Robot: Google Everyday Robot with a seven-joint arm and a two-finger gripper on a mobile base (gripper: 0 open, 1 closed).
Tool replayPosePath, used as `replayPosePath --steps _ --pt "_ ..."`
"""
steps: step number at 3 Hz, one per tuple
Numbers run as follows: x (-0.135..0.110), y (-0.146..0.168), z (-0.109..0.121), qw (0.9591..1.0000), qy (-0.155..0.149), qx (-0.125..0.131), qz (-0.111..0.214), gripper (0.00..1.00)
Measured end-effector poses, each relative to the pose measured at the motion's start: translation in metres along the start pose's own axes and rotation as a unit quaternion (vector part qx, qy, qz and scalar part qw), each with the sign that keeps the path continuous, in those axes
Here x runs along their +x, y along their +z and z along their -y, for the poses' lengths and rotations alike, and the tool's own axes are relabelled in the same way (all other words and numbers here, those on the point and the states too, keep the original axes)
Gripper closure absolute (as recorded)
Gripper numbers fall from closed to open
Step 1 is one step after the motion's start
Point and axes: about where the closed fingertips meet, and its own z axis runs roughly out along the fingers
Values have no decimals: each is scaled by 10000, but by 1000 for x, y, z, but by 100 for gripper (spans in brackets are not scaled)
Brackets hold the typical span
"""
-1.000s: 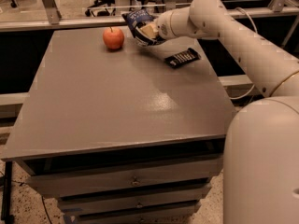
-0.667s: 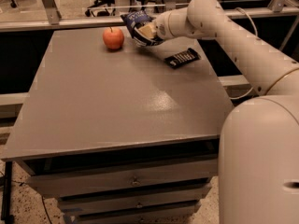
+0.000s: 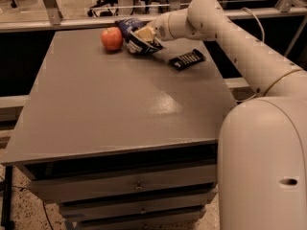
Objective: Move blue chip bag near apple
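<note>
The blue chip bag is crinkled and dark blue with a white panel. It is at the far edge of the grey table, just right of the red-orange apple and almost touching it. My gripper is at the end of the white arm reaching in from the right. It is opening at the bag's right side and letting it go onto the table top.
A small black wrapped bar lies on the table right of the bag. A metal rail runs behind the table's far edge. My white base fills the right foreground. Drawers sit under the table front.
My gripper has carried the blue chip bag left, closer to the apple. The apple has shifted slightly left, and the black bar has not moved.
</note>
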Motion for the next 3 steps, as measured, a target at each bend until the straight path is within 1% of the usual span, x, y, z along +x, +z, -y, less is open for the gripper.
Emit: replayPosePath --steps 1,2,3 --pt "-4 1 -6 10000 -31 -94 11 0" --pt "-7 -5 -11 9999 -84 -136 18 0" --pt "-6 -21 -11 10000 -94 -31 14 0"
